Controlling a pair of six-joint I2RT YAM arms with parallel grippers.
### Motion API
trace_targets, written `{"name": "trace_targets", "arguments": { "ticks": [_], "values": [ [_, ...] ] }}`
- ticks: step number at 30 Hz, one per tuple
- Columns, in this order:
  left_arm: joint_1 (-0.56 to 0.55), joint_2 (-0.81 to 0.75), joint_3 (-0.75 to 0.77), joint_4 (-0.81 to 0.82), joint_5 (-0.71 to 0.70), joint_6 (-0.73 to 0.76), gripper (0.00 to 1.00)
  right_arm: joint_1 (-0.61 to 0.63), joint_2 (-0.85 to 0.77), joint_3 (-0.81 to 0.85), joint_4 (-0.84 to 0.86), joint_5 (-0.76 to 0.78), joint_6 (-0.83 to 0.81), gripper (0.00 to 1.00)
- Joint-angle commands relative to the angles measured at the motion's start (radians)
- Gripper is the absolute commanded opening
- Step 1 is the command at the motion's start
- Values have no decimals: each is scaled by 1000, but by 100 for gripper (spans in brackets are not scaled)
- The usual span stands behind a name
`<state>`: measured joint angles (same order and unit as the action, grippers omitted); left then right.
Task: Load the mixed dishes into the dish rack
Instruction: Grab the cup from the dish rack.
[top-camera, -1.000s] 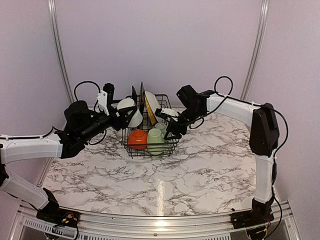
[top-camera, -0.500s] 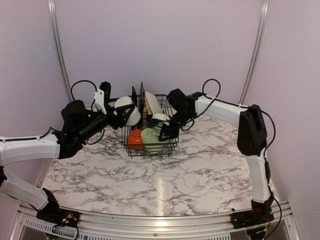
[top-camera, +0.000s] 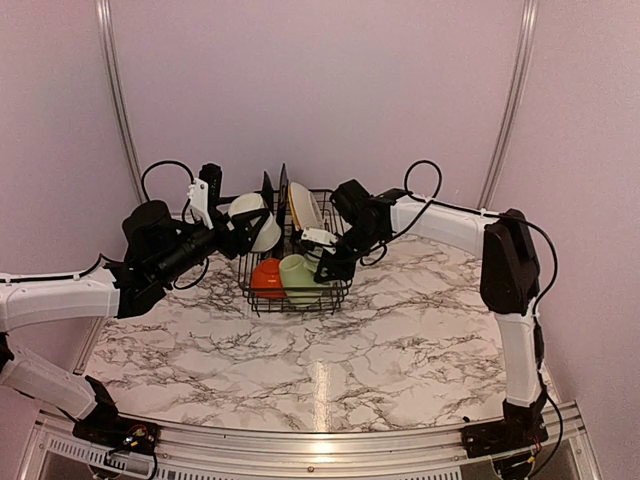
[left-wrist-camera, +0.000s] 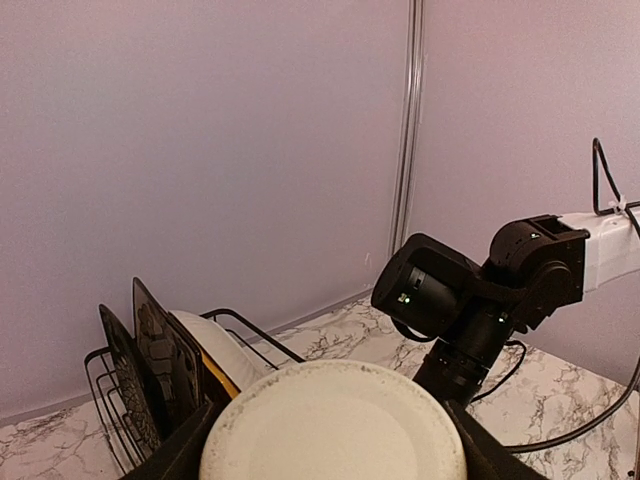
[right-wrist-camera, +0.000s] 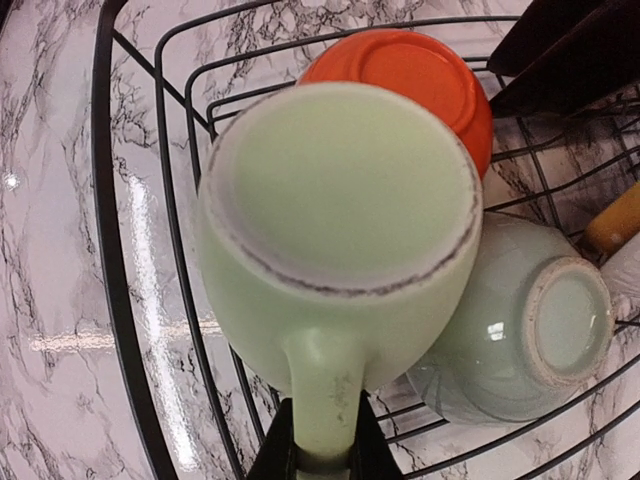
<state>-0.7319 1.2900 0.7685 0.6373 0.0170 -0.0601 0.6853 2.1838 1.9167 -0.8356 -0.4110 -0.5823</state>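
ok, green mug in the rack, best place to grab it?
The handle, from the right arm's side: the mug is base-up in the rack, body looks wide, handle sticking out clear of the orange bowl. The right gripper is shut on it there.

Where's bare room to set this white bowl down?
The front of the dish rack is crowded: orange bowl, mug and pale green bowl fill it, and upright plates take the rear. Bare table lies wide between the rack and the near edge, and left of the rack below the white bowl.
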Motion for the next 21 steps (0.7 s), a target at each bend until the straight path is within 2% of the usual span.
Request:
{"name": "trace_targets", "arguments": {
  "ticks": [1, 8, 21],
  "values": [
    [-1, -2, -16, 9, -9, 4, 41, -31, -131, -75, 109, -59, 39, 0],
    [-1, 19, -15, 4, -34, -11, 41, -72, -244, -109, 149, -145, 41, 0],
    [-1, 140, 13, 31, 30, -32, 41, -172, -422, -219, 214, -134, 56, 0]
  ]
}}
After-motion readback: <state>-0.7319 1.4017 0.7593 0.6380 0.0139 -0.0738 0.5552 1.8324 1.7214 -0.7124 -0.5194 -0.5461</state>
